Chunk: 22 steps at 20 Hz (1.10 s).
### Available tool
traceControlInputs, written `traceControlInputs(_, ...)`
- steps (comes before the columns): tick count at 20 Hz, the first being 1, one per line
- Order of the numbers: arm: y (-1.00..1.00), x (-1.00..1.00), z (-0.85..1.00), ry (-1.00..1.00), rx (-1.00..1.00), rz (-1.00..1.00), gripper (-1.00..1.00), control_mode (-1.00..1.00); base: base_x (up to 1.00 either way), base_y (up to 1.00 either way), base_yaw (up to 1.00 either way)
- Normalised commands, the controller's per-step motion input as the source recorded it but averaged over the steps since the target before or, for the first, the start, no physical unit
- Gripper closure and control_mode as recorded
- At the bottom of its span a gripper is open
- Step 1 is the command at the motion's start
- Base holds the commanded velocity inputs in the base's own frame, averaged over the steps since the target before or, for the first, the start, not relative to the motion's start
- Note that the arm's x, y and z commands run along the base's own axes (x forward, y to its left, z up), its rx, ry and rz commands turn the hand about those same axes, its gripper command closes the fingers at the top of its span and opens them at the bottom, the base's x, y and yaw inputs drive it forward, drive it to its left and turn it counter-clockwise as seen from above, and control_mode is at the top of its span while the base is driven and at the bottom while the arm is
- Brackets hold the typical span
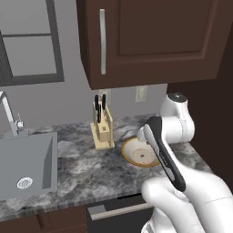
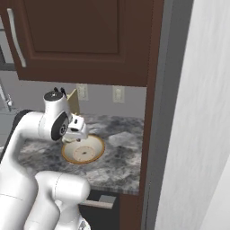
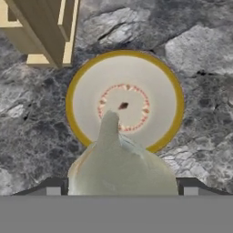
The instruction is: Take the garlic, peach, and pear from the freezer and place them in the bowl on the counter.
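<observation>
**Garlic held over the bowl, ready to drop**

The hand (image 3: 119,193) pinches the garlic (image 3: 120,166) between its two tips, which stand wide apart at either side of the bulb's fat belly. In the hand view the bulb sits at 6 o'clock, with its pointed neck aimed up toward the middle of the bowl (image 3: 82,91) below.

The bowl lies flat on the tabletop (image 3: 205,113), and nothing is in it: the cream floor and its ring of small reddish marks are bare. Peach and pear are not yet delivered, so I judge this the first of three drops.

A wooden knife block (image 3: 43,32) stands at 11 o'clock from the bowl, just beside its rim but apart from it.

In the right base view the hand (image 2: 77,130) hangs over the bowl's (image 2: 92,155) far-left edge; the closed pale refrigerator door (image 2: 197,134) fills the 3 o'clock side.

Garlic is probably light and firm, with papery skin that can slip. The widest part of the bulb is the sound place to hold, not the thin neck. It should survive a short fall, though it may roll toward the rim.
</observation>
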Motion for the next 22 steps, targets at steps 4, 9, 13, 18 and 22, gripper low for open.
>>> traceControlInputs(4, -0.02, 0.46, -0.50, 0.03, 0.00, 0.00, 1.00, -1.00, 0.00, 0.00, 0.00)
traceControlInputs(9, 0.00, 0.46, -0.50, 0.05, 0.00, 0.00, 1.00, -1.00, 0.00, 0.00, 0.00)
traceControlInputs(13, 0.00, 0.38, -0.31, 0.04, 0.00, 0.00, 1.00, -1.00, 0.00, 0.00, 0.00)
traceControlInputs(18, 0.00, 0.33, -0.46, 0.00, 0.00, 0.00, 1.00, -1.00, 0.00, 0.00, 0.00)
traceControlInputs(22, 0.00, 0.33, -0.48, 0.01, 0.00, 0.00, 1.00, -1.00, 0.00, 0.00, 0.00)
